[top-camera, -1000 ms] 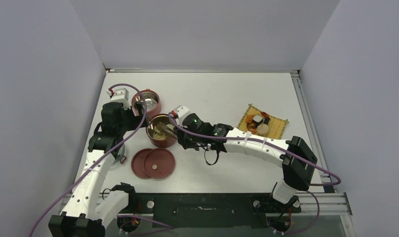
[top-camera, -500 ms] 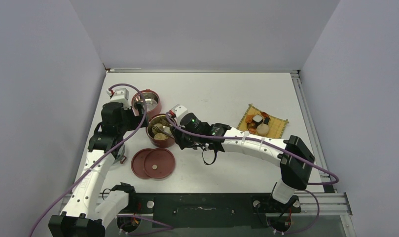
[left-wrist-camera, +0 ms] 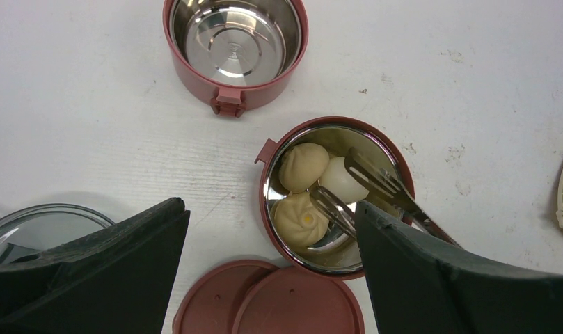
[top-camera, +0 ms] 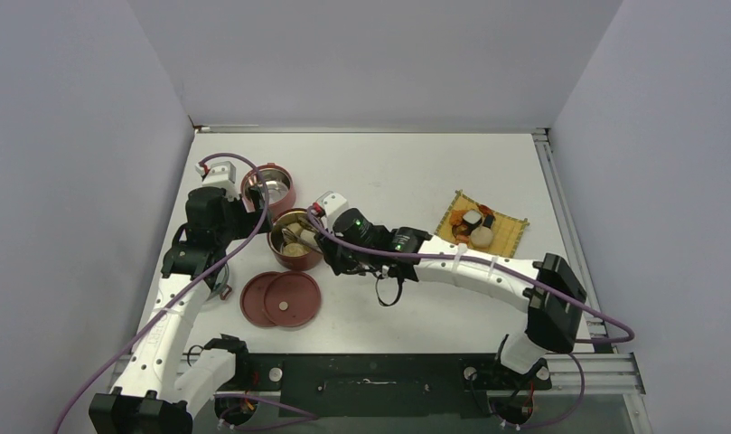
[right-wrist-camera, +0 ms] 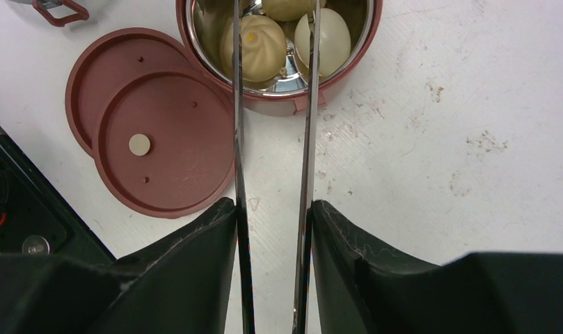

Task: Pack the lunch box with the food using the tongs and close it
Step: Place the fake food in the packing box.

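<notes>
The lunch box lies in parts: a near bowl, an empty far bowl, and two overlapping flat lids. Three pale balls of food rest in the near bowl. More food sits on the yellow mat. My right gripper is part open with the tongs between its fingers, whose tips stand slightly apart inside the near bowl. My left gripper hovers open above the bowls, holding nothing.
The yellow woven mat lies at the right. A clear round dish with a red handle sits left of the lids. The black base rail runs along the near edge.
The tongs' arms have spread a little inside the near bowl and a pale ball now lies free there. The left arm has not moved.
</notes>
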Robot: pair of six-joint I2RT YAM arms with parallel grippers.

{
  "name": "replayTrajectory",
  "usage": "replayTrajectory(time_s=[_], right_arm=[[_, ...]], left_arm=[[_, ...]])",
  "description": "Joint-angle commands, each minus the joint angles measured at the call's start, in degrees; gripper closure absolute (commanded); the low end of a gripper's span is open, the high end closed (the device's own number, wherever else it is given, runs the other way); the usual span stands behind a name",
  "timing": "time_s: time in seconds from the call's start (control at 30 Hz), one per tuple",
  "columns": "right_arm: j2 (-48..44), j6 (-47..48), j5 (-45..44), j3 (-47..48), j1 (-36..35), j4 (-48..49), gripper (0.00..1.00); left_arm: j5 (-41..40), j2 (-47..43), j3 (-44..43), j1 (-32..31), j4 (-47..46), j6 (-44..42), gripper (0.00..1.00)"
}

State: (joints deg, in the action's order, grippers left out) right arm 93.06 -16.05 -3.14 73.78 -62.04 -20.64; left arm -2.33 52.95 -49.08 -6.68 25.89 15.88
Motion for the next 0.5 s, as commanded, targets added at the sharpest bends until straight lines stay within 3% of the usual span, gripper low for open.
replayTrajectory(time_s=[0.0,0.23,0.47], right_arm=[[-7.79,-1.19,-4.94,3.09,-0.17,-1.88,0.59],[-13.87,-4.45,-10.79,2.87,3.97,-11.49,0.60],[-19.74,-10.18,-13.31,-0.29,13.74,-21.96,0.61]], left_arm=[[-0.80,-0.47,-0.64,-0.27,-2.47,0.21,0.12],[-1.01,-0.36,-0.39,-0.18,-2.48,-0.04,0.12],[1.38,3.13,-0.47,-1.77,-2.29,0.33,0.12]])
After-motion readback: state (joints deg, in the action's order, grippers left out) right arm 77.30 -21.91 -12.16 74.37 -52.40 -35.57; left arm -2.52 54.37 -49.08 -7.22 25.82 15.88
